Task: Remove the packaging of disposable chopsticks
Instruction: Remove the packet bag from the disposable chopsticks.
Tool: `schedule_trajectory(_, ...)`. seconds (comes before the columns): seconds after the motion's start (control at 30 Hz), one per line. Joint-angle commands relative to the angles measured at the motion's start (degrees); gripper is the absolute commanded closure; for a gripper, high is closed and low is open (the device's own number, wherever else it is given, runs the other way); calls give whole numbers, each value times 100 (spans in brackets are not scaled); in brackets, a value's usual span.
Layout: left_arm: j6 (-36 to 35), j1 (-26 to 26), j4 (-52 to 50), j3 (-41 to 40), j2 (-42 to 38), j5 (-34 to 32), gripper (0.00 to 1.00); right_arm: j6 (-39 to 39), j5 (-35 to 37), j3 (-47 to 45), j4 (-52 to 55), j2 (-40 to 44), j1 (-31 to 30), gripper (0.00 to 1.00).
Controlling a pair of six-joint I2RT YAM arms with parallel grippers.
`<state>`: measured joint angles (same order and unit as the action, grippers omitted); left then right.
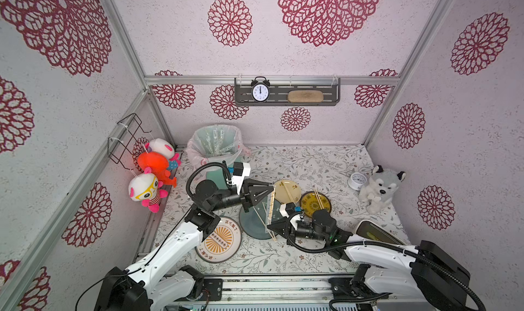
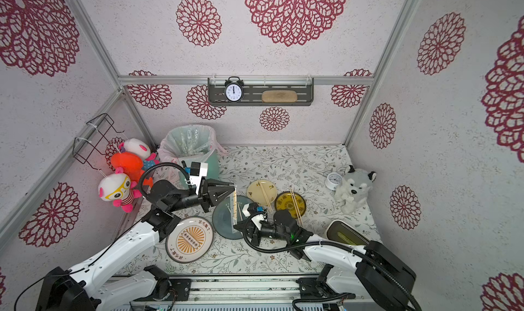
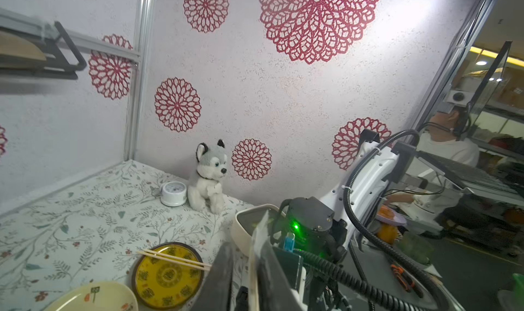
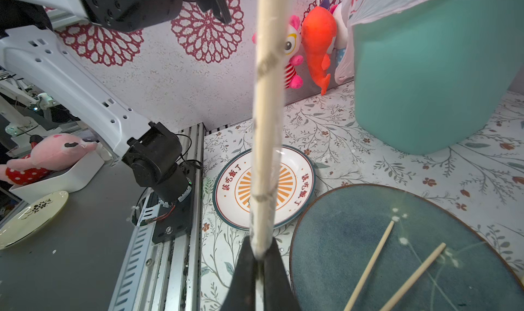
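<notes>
A pair of disposable chopsticks (image 1: 271, 210) in its clear packaging (image 3: 259, 227) is held above the blue-grey plate (image 1: 251, 230). My right gripper (image 1: 268, 226) is shut on its near end (image 4: 266, 125). My left gripper (image 1: 272, 192) stands at the far end, jaws narrowly open around the wrapped sticks (image 3: 253, 281), with a gap beside one finger (image 3: 224, 275). Bare chopsticks (image 4: 368, 267) lie on the blue-grey plate, on the cream plate (image 1: 280, 196) and on the yellow plate (image 1: 310, 203). Empty sleeves lie in the lined teal bin (image 1: 215, 142).
A white plate with an orange sunburst (image 1: 218, 238) lies near the left arm. A husky plush (image 1: 380, 189) and a small white clock (image 1: 357, 181) stand at the right wall, a white container (image 1: 377, 233) in front of them. Plush toys (image 1: 153, 176) hang on the left wall.
</notes>
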<state>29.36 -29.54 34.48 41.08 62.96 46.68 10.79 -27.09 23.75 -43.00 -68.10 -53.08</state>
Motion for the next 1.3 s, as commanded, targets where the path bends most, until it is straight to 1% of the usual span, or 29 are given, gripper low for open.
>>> schedule_trajectory(0.0,91,-36,248,-13,-46,148,85,44,0,113,-305,42,-28,100)
schedule_trajectory(0.03,20,-39,213,-48,-107,50,82,33,11,104,-301,59,-32,100)
schedule_trajectory(0.07,-35,-41,151,-76,-154,-20,78,38,29,104,-296,73,-27,100)
schedule_trajectory(0.1,-86,-39,64,-76,-177,-31,77,33,33,104,-296,81,-34,100)
schedule_trajectory(0.17,-124,-38,-63,-112,-200,-35,81,28,29,121,-272,95,-34,100)
schedule_trajectory(0.23,-132,-50,-48,-176,-198,-62,91,28,30,137,-263,112,-29,100)
schedule_trajectory(0.27,-133,-48,-51,-203,-186,-58,94,21,29,139,-245,112,-30,100)
schedule_trajectory(0.33,-159,-46,-87,-223,-196,-51,94,26,44,130,-248,129,-31,100)
schedule_trajectory(0.37,-184,-58,-134,-223,-203,4,89,25,44,130,-244,138,-27,100)
schedule_trajectory(0.4,-182,-61,-145,-223,-213,15,76,26,61,130,-239,139,-32,100)
schedule_trajectory(0.43,-183,-72,-177,-215,-214,26,56,28,55,139,-220,139,-33,100)
schedule_trajectory(0.47,-183,-82,-197,-214,-222,26,44,24,57,152,-206,134,-32,100)
schedule_trajectory(0.5,-211,-96,-228,-206,-227,18,39,14,57,156,-200,130,-33,100)
schedule_trajectory(0.53,-256,-119,-275,-182,-215,-4,38,26,50,161,-200,130,-29,100)
schedule_trajectory(0.6,-296,-142,-336,-129,-172,-33,42,10,62,165,-202,130,-35,100)
schedule_trajectory(0.73,-310,-138,-251,-75,-119,-80,61,16,60,156,-207,110,-37,100)
schedule_trajectory(0.8,-278,-141,-224,-22,-71,-8,68,21,62,156,-202,103,-38,100)
schedule_trajectory(0.9,-242,-166,-206,15,35,107,69,27,63,148,-191,120,-45,100)
schedule_trajectory(0.97,-276,-200,-192,-20,87,64,68,23,55,139,-167,138,-45,100)
schedule_trajectory(1.0,-291,-217,-193,-29,125,75,70,15,60,130,-173,149,-45,100)
schedule_trajectory(1.03,-291,-222,-194,-39,161,123,79,13,66,117,-182,165,-50,100)
schedule_trajectory(1.07,-293,-221,-193,-47,188,151,85,19,62,106,-202,180,-52,100)
schedule_trajectory(1.1,-288,-229,-183,-71,199,166,88,20,68,75,-236,206,-51,100)
schedule_trajectory(1.27,-367,-327,-146,-346,171,9,94,27,64,-35,-390,403,-41,100)
